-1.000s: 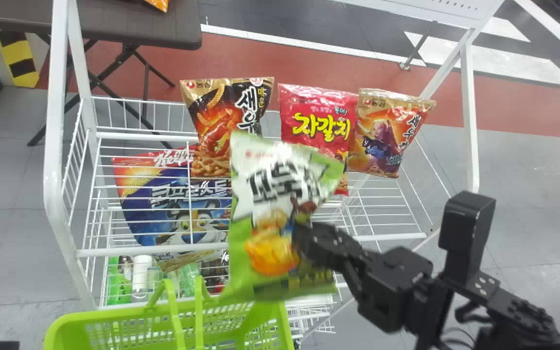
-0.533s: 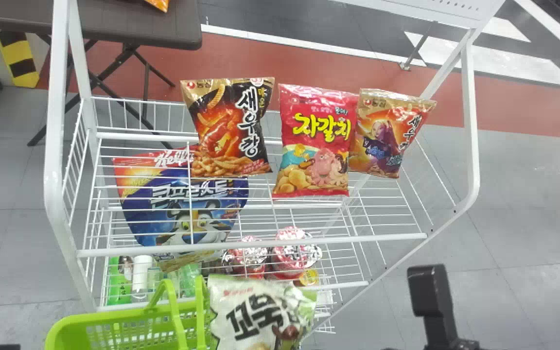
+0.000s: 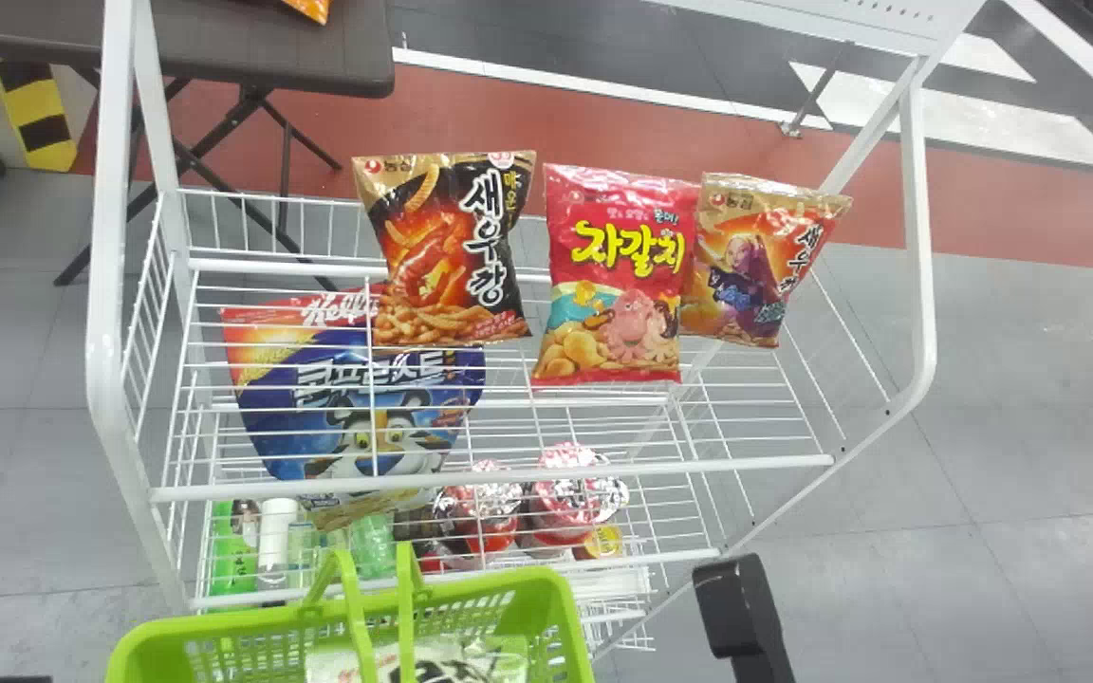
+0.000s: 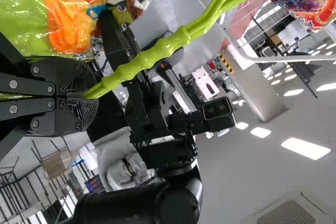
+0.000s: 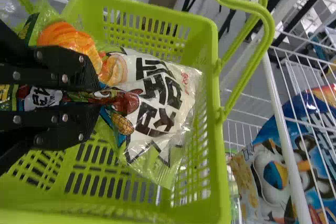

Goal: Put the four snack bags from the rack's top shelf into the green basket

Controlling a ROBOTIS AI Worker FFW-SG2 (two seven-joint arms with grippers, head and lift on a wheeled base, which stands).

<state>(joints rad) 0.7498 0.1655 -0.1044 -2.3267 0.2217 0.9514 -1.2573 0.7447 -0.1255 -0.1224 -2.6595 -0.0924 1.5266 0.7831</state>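
The green basket [image 3: 224, 626] stands at the bottom of the head view, in front of the rack. In the left wrist view my left gripper [image 4: 89, 97] is shut on the basket's green handle [image 4: 163, 48]. My right gripper [image 5: 97, 93] is opening on the green-and-white snack bag [image 5: 157, 98], which hangs in the basket's opening. The head view shows that bag's white top [image 3: 442, 659] behind the handles. On the top shelf lie a black-and-gold bag [image 3: 452, 251], a pink-red bag [image 3: 618, 275] and an orange-gold bag [image 3: 760, 261].
The white wire rack [image 3: 490, 482] spans the middle. A blue cereal bag [image 3: 357, 408] lies below the top shelf, with bottles [image 3: 276, 536] and red-and-white packs [image 3: 565, 498] lower down. A dark table [image 3: 271, 47] stands behind at left.
The green-and-white bag has come down and left from in front of the rack into the basket with my right arm. The basket has shifted slightly right.
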